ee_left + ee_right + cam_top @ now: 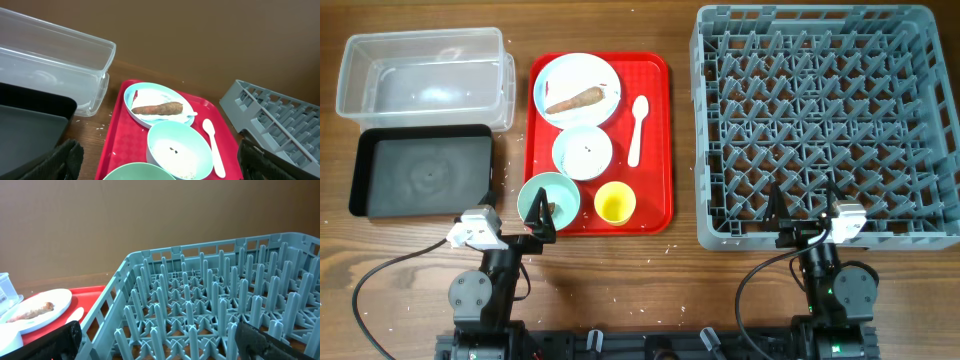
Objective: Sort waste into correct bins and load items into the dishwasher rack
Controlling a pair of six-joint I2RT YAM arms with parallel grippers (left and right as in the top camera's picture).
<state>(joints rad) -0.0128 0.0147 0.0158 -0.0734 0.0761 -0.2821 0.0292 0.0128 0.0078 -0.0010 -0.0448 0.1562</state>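
On plate (551, 76), carrot stick (574, 99) lying left-right

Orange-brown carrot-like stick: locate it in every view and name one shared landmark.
Overhead: orange-brown carrot-like stick on the pale blue round plate, upper left of centre.
Left wrist: stick at centre.
Right wrist: stick at left edge, low.
Shared: large grey lattice plastic rack.

No readable text, labels, brands or numbers on anything in these views
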